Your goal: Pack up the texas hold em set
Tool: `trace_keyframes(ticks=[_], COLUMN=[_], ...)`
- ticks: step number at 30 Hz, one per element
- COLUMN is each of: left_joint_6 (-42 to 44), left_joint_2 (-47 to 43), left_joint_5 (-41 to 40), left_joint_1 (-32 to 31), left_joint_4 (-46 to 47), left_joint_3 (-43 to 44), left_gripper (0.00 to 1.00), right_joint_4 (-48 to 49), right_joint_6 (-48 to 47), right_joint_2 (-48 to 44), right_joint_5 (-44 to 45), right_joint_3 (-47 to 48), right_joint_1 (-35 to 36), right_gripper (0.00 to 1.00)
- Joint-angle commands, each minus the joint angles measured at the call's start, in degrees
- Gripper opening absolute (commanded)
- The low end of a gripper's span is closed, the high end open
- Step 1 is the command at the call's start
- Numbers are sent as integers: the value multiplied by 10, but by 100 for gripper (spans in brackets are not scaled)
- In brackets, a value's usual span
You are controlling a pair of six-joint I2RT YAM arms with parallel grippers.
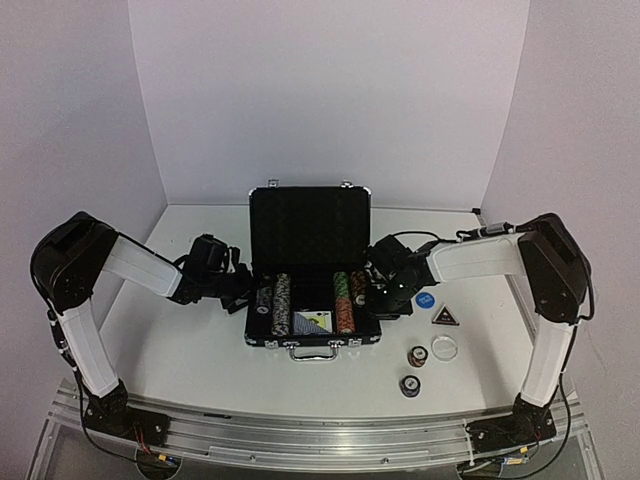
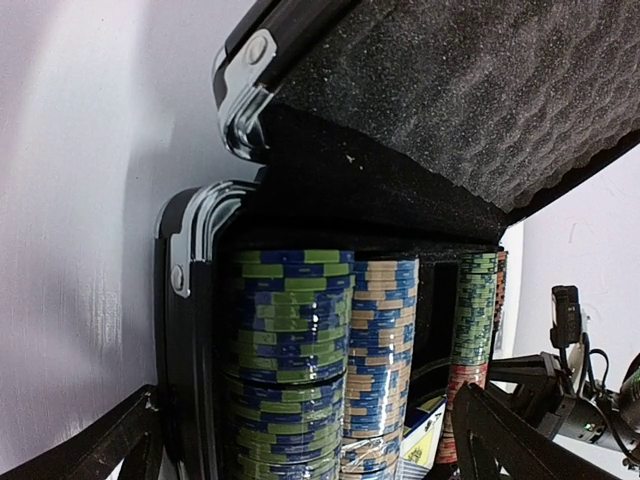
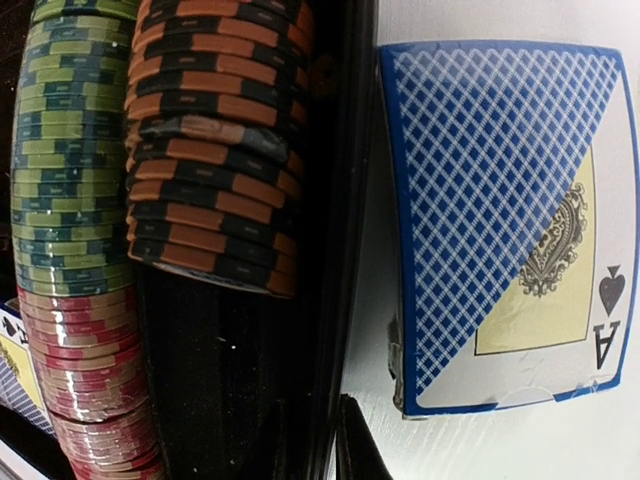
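Note:
The black briefcase (image 1: 262, 338) lies open at the table's middle, its lid upright. Rows of striped poker chips (image 1: 281, 303) fill it, and a blue-backed deck (image 1: 314, 321) lies in its middle. My left gripper (image 1: 243, 290) is open at the case's left wall; its fingers (image 2: 110, 450) flank the blue-green chips (image 2: 290, 340). My right gripper (image 1: 384, 297) is at the case's right wall. One finger shows inside the wall, the other outside, beside a second blue-backed deck (image 3: 500, 220) on the table. Orange-black chips (image 3: 215, 140) lie inside that wall.
Right of the case lie a blue disc (image 1: 425, 299), a dark triangular button (image 1: 444, 316), a clear disc (image 1: 445, 347) and two short chip stacks (image 1: 417, 356) (image 1: 410, 385). White walls close in the table on three sides.

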Motion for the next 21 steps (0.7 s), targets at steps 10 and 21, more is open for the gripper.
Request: trace_keyframes(ticks=[10,21], left_joint_6=[51,31], left_joint_2=[-170,-303], left_joint_5=[-181,-245], left_joint_1=[-17,-20], left_joint_4=[-277,-439], left_joint_3=[109,101], left_gripper=[100,100], right_joint_4=[-26,-152], right_joint_6=[-21,-20], right_joint_2=[-196,-448], right_joint_5=[-29,52], right_joint_3=[-12,-159], right_joint_1=[13,12], right_gripper=[60,98])
